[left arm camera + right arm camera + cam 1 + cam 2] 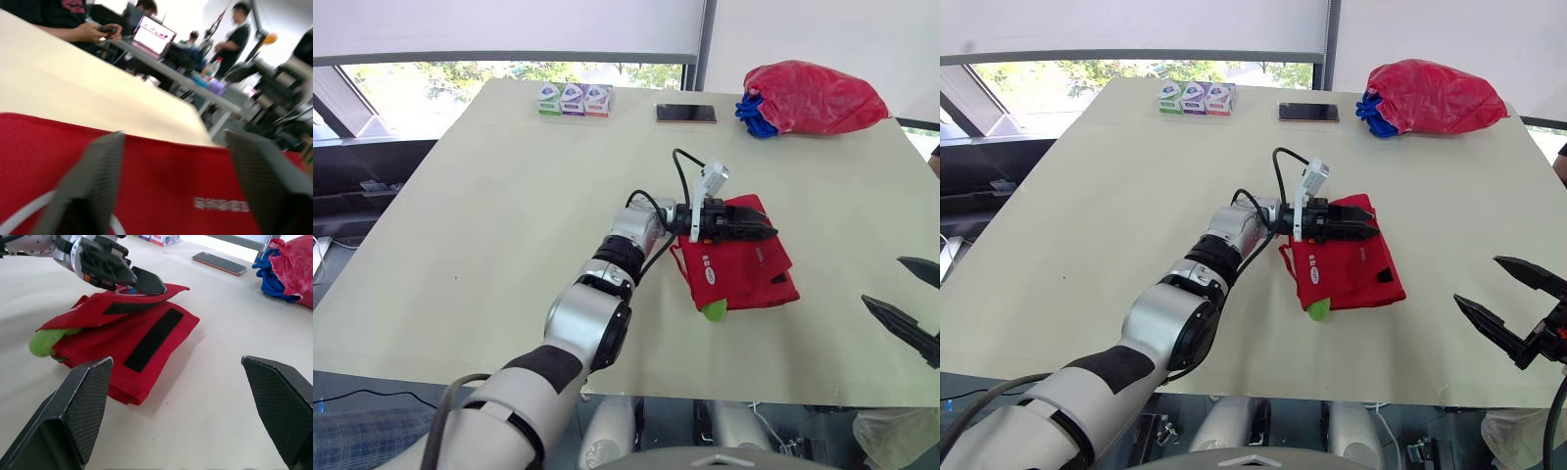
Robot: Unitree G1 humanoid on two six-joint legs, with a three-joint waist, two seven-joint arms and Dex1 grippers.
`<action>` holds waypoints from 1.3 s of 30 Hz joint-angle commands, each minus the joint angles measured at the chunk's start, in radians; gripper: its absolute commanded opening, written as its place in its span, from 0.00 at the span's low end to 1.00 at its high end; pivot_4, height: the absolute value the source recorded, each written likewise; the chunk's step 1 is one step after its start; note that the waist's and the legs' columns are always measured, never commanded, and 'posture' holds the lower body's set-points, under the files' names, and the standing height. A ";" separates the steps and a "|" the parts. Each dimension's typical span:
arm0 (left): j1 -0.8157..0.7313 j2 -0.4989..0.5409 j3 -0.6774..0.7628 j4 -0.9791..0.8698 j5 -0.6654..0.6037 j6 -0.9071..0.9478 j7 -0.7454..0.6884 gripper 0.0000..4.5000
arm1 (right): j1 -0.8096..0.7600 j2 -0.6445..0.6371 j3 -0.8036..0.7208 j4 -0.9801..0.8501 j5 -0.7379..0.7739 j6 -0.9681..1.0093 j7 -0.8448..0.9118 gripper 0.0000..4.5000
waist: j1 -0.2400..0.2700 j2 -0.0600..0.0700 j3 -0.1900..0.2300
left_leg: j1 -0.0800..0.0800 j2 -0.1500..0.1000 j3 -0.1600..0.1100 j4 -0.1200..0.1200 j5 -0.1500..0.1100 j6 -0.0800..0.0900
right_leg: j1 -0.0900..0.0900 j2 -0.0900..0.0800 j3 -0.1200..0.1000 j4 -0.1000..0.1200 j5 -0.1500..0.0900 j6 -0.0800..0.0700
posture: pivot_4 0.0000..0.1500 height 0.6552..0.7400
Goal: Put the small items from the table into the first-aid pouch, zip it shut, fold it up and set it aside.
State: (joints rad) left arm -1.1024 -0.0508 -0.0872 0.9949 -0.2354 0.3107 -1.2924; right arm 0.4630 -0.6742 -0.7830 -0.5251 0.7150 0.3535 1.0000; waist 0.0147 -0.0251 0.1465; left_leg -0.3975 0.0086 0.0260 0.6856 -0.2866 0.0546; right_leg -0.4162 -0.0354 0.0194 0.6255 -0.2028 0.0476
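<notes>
Folded red first-aid pouch (744, 269) flat on the pale table (509, 196), directly under the left gripper (764, 227). Left fingers (93, 181) spread apart and lying low over the pouch's upper flap, with red fabric and white print visible between them; flap slightly raised beneath one fingertip. Black strip (152, 339) along the pouch's top face, just past the left fingertips on the side toward the right gripper (1477, 280). Soft green item (713, 311) poking out of the pouch end behind the left fingers, toward the near table edge. Right gripper well apart from the pouch, close to the near table edge, its fingers (83, 406) wide open and empty, the pouch ahead of them. Far beyond both sets of fingers, along the far table edge: three small boxes (573, 100), a dark phone (685, 114), and a red bag (813, 96) touching a blue bundle (752, 116). Past the left fingertips, beyond the table: people (234, 29) and an open laptop (152, 38).
</notes>
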 commanded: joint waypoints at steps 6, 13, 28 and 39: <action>0.058 -0.061 -0.112 0.031 0.163 -0.302 0.100 0.01 | 0.009 0.009 -0.001 -0.017 0.007 -0.036 -0.008 1.00 | 0.002 0.001 -0.001 | 0.001 0.000 0.000 0.000 0.000 0.000 | 0.001 0.000 0.000 0.000 0.000 0.000 | 1.00 1.00; 0.101 -0.061 -0.249 0.097 0.357 -0.596 0.213 0.01 | 0.009 0.007 0.004 -0.011 0.007 -0.043 -0.010 1.00 | 0.006 0.003 -0.002 | 0.001 -0.001 -0.001 0.000 0.000 0.000 | 0.003 0.000 0.000 -0.001 0.000 0.000 | 1.00 1.00; 0.079 -0.086 -0.194 0.123 0.314 -0.644 0.190 0.01 | 0.010 -0.001 0.006 0.005 0.002 -0.052 -0.005 1.00 | 0.003 0.005 -0.008 | 0.003 -0.001 -0.001 0.001 -0.001 0.001 | 0.005 0.000 0.000 -0.002 -0.003 -0.002 | 1.00 1.00; 0.118 -0.029 -0.258 0.013 0.323 -0.585 -0.040 0.01 | 0.016 -0.003 0.011 0.009 -0.006 -0.062 -0.002 1.00 | 0.000 0.006 -0.007 | 0.002 -0.001 -0.002 0.000 -0.001 0.001 | 0.004 0.000 0.000 -0.002 -0.003 -0.002 | 1.00 1.00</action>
State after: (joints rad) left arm -0.9887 -0.0835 -0.3181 1.0074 0.0490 -0.2503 -1.3480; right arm 0.4787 -0.6653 -0.7606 -0.5034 0.7067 0.3062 0.9959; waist 0.0149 -0.0188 0.1391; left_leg -0.3956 0.0079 0.0240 0.6860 -0.2873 0.0559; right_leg -0.4123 -0.0354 0.0191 0.6237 -0.2055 0.0454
